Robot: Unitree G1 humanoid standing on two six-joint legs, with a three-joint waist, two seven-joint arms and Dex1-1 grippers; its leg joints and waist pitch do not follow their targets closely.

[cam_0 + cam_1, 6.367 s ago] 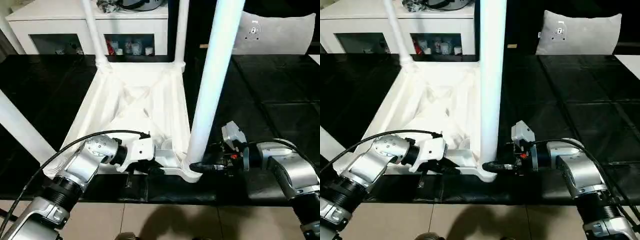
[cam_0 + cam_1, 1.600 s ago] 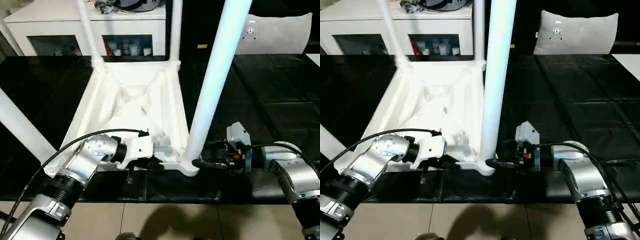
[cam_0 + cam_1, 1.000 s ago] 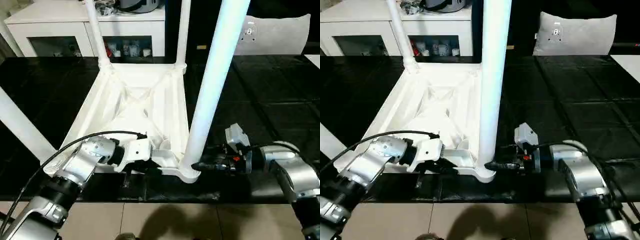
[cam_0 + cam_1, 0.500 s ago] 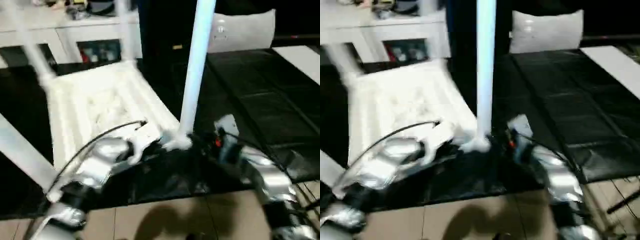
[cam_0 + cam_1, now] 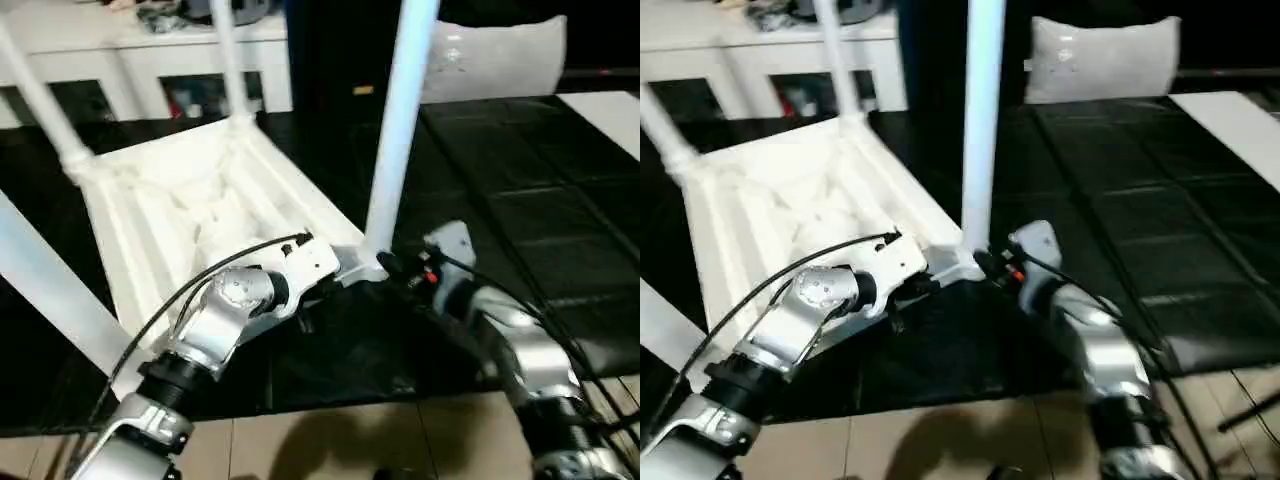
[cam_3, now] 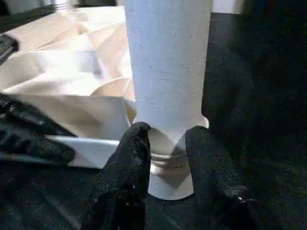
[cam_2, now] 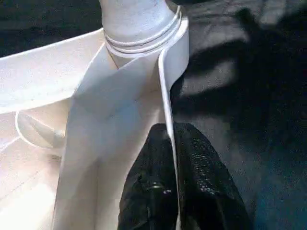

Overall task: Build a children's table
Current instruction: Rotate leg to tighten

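On the black work surface [image 5: 560, 220] lies the upturned table [image 5: 190, 200]; the left gripper [image 7: 172, 143] pinches its rim, the right gripper [image 6: 168, 143] clasps a leg's [image 6: 168, 72] base.

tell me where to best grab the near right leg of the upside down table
Low down, at the ringed collar where the leg enters its corner socket. Come in level from the near open side, one finger each side of the round shaft, as the right gripper does. The shaft tapers upward and would likely give more wobble higher up.
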